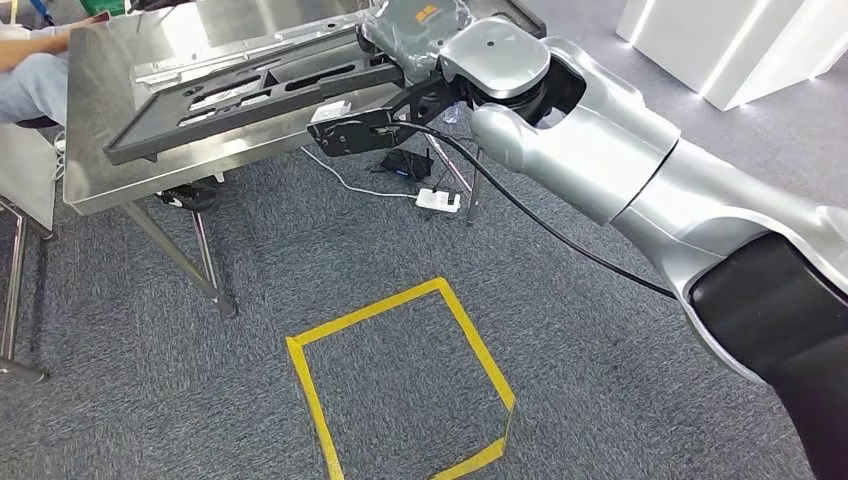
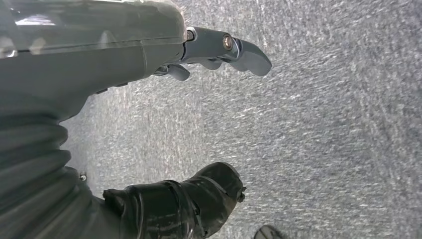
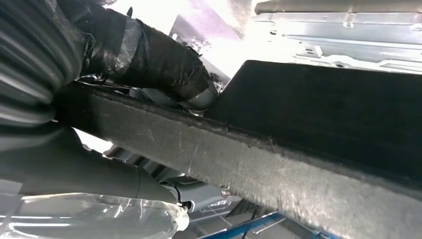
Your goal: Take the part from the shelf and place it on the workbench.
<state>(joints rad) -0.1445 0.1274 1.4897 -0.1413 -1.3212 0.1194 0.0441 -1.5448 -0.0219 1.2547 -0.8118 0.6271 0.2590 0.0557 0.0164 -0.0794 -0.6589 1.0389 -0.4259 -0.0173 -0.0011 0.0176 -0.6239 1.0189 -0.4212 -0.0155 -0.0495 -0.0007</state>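
Two hands: the right hand (image 1: 415, 40) reaches forward over the steel surface (image 1: 130, 60); the left hand (image 2: 149, 64) hangs above the carpet (image 2: 323, 124).
Right hand: its fingers (image 3: 164, 62) are closed on the near long edge of the part (image 1: 250, 100), thumb on one face and the lighter fingers on the other, seen close in the right wrist view.
Part: a long, flat black panel with slotted cut-outs, lying slantwise across the surface; whether it touches the metal or sits just above it I cannot tell.
Left hand: it holds nothing, its fingers (image 2: 249, 50) apart from the dark thumb (image 2: 199, 199).
Surface: a steel bench on angled legs, with a long grey metal piece (image 1: 260, 45) lying beyond the part.
Floor: a yellow tape square (image 1: 400, 380) on the carpet, and a white power strip (image 1: 438, 200) under the bench.
Person: someone's arm (image 1: 30, 50) at the far left corner of the surface.
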